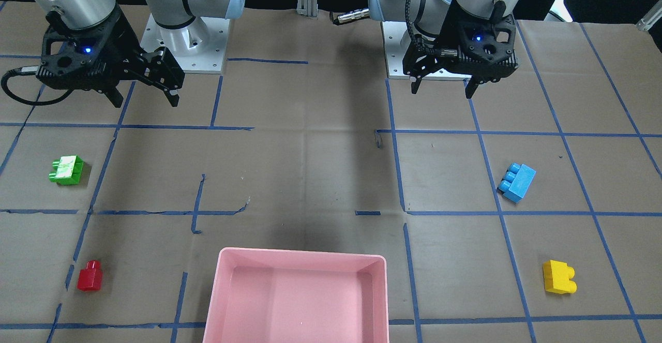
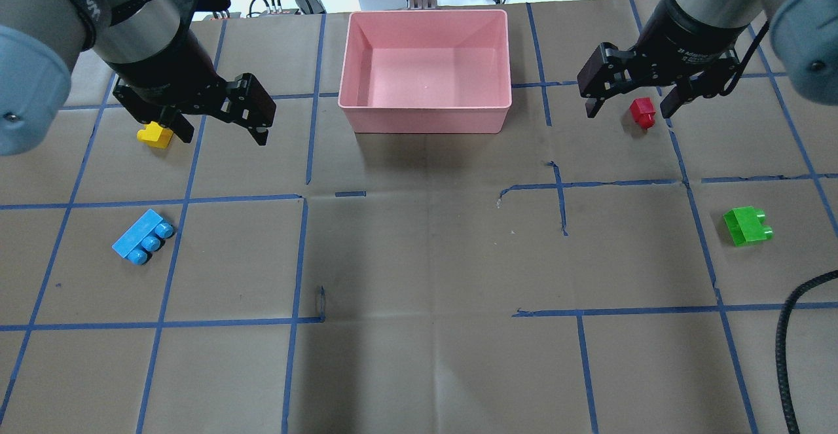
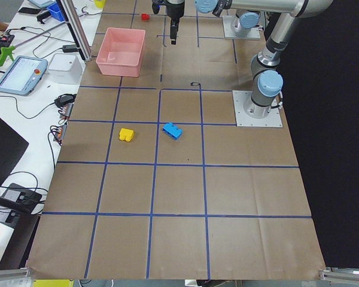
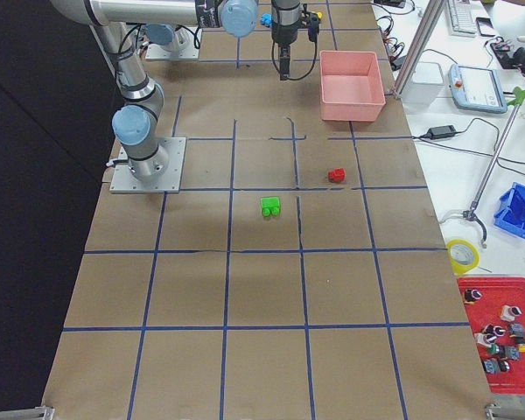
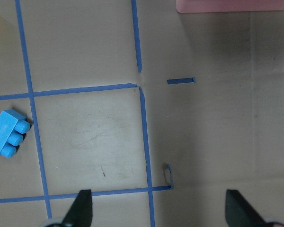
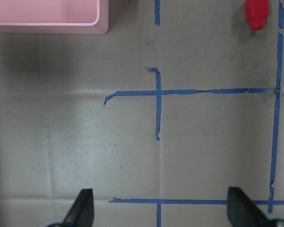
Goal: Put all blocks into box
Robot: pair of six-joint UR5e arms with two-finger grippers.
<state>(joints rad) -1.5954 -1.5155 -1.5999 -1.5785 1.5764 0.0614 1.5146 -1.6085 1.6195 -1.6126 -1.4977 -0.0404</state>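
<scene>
Both arms hang raised over the worktop with nothing held. The left claw (image 2: 222,136) has its fingers spread wide, and so does the right claw (image 2: 628,112). Each wrist view shows only bare paper between the fingertips. This looks like a ready pose, high enough for each wrist camera to take in its own half of the worktop.

The box (image 2: 425,120), a shallow pink tray with a raised rim, lies empty between the two claws and ahead of both, probably so either arm can drop into it. None of the four blocks is in it yet, so the task is not begun.

The blocks lie two to a side, which suits one pair per arm.
- **Light blue block** (image 2: 143,237): three studs, tipped on its side, below the left claw and nearer the robot.
- **Yellow block** (image 2: 156,135): ahead and outboard of the left claw, partly hidden behind a finger in the overhead view.
- **Red block** (image 2: 642,112): a single stud. From overhead it seems framed by the right claw's fingers, but the wrist view puts it well ahead, so the claw is likely far above it.
- **Green block** (image 2: 746,226): two studs, glossy, outboard of the right claw and closer to the robot.
</scene>
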